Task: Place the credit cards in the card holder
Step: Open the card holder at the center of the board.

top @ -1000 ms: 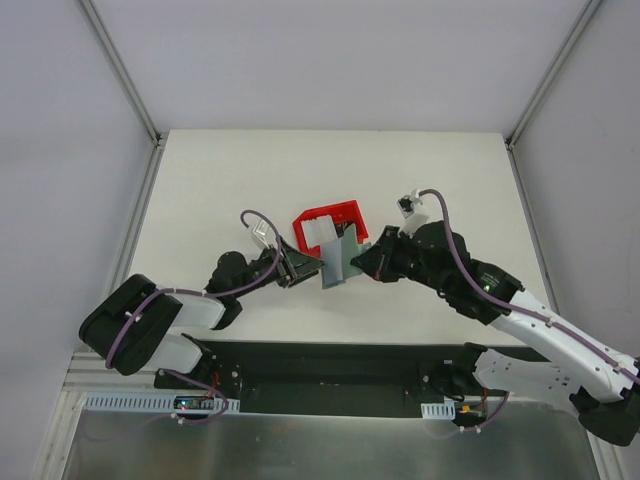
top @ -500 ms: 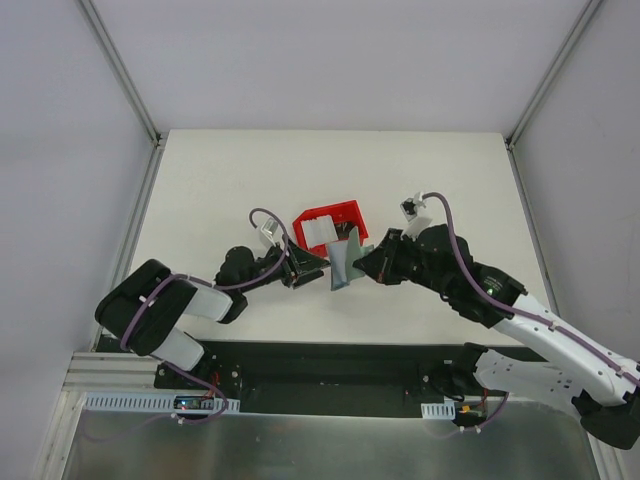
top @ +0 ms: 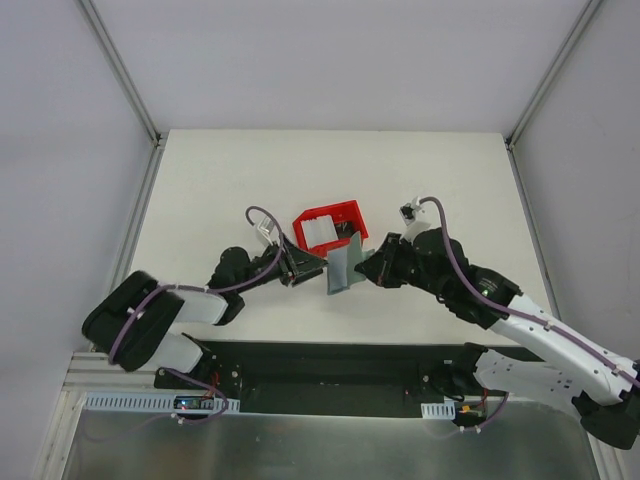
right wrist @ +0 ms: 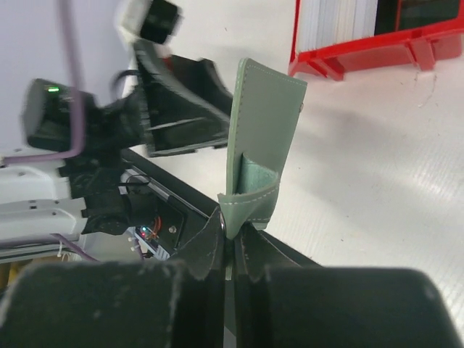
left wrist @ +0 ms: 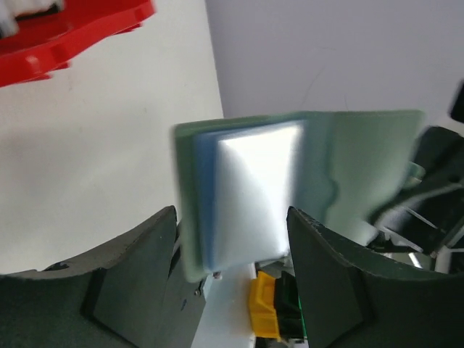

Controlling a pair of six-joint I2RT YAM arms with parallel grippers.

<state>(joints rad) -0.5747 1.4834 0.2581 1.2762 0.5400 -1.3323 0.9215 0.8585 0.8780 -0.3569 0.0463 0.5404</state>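
The grey-green card holder (top: 342, 268) stands upright and open between my two arms. My right gripper (right wrist: 233, 232) is shut on its lower folded edge (right wrist: 250, 206). In the left wrist view a white credit card (left wrist: 254, 196) lies against the holder's blue-grey pocket (left wrist: 206, 196), its lower end between my fingers. My left gripper (left wrist: 232, 214) is open, one jaw on each side of the card and the holder's (left wrist: 355, 167) left half; the view is blurred, so I cannot tell contact. More white credit cards (top: 318, 232) stand in the red bin (top: 345, 212).
The red bin (right wrist: 362, 45) sits just behind the holder, close to both grippers, and shows at the top left of the left wrist view (left wrist: 72, 29). The table's dark front edge (top: 330, 350) runs just below the arms.
My left gripper's jaws have narrowed around the card. The holder and both grippers have stayed nearly in place. The right gripper's hold is unchanged.
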